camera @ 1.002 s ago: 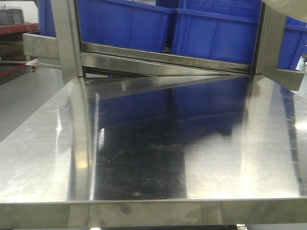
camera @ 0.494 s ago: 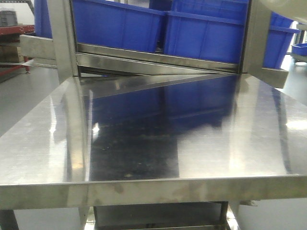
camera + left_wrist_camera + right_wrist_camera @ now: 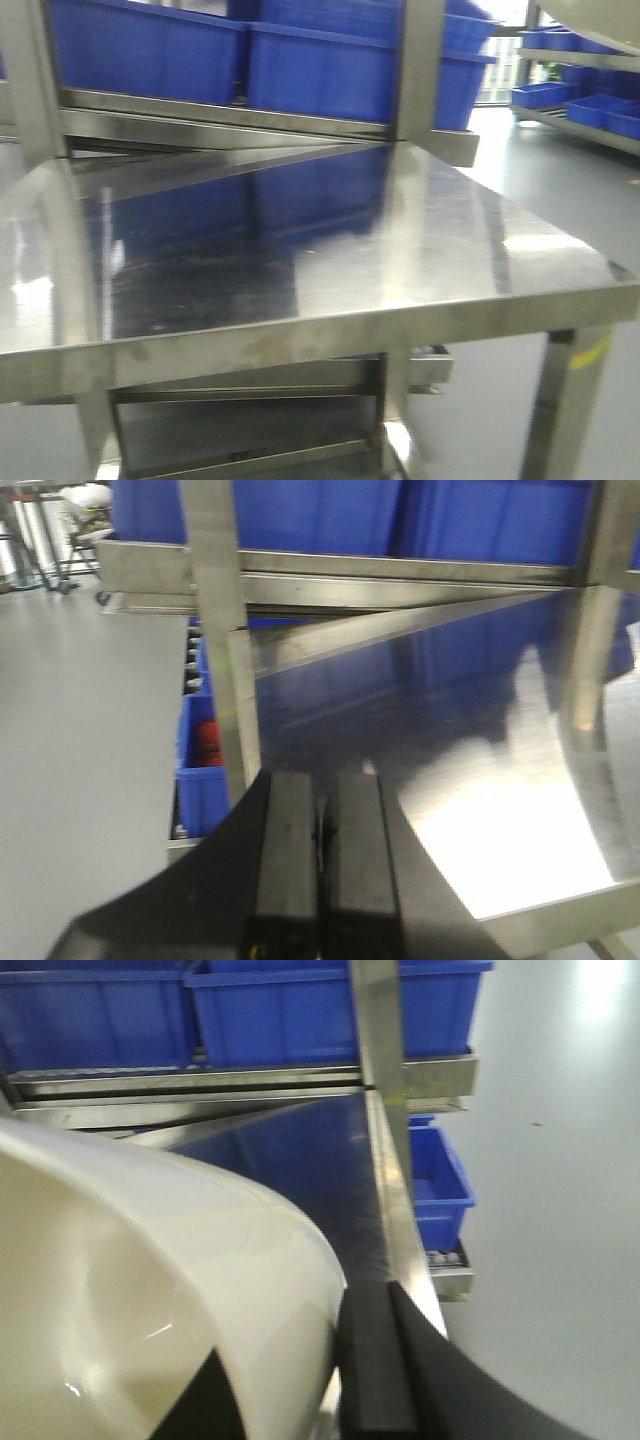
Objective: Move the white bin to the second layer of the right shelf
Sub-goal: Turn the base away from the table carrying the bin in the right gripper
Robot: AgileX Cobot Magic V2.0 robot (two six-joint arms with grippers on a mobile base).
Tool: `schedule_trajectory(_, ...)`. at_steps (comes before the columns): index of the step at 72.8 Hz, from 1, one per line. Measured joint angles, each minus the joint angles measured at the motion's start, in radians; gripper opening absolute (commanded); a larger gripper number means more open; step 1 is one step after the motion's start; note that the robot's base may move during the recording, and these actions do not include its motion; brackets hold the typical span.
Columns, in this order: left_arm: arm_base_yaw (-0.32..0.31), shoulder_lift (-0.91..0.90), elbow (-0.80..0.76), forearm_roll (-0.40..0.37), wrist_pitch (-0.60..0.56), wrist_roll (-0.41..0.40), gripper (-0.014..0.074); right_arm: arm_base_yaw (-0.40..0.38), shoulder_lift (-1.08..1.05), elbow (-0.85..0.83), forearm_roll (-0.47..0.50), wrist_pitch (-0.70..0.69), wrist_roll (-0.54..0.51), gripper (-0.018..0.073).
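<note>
The white bin (image 3: 150, 1290) fills the left of the right wrist view, smooth and cream-white, tilted with its inside showing. My right gripper (image 3: 300, 1380) is shut on the white bin's wall, one black finger inside and one finger (image 3: 370, 1360) outside. A sliver of the bin (image 3: 600, 15) shows at the top right corner of the front view. My left gripper (image 3: 322, 860) is shut with nothing in it, hanging over the left part of the steel tabletop (image 3: 450, 710). The right shelf second layer is out of view.
The shiny steel table (image 3: 450, 230) lies ahead, its right front leg (image 3: 565, 400) showing. Blue crates (image 3: 320, 70) sit on the rack behind it, between steel posts (image 3: 215, 630). Another rack with blue crates (image 3: 580, 100) stands far right across grey floor. A lower blue crate (image 3: 435, 1175) sits beside the table.
The front view has swung to the right: the table and blue crates slid left, and the table's right edge, its leg and the far right rack came into view.
</note>
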State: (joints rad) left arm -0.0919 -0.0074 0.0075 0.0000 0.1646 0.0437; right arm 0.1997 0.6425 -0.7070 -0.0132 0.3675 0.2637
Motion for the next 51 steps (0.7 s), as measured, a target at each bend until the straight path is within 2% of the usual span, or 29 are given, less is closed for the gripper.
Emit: schedule_trajectory(51, 0.000, 0.000, 0.000, 0.000, 0.000, 0.000, 0.0085, 0.000, 0.000, 0.000, 0.000, 0.000, 0.000, 0.0055)
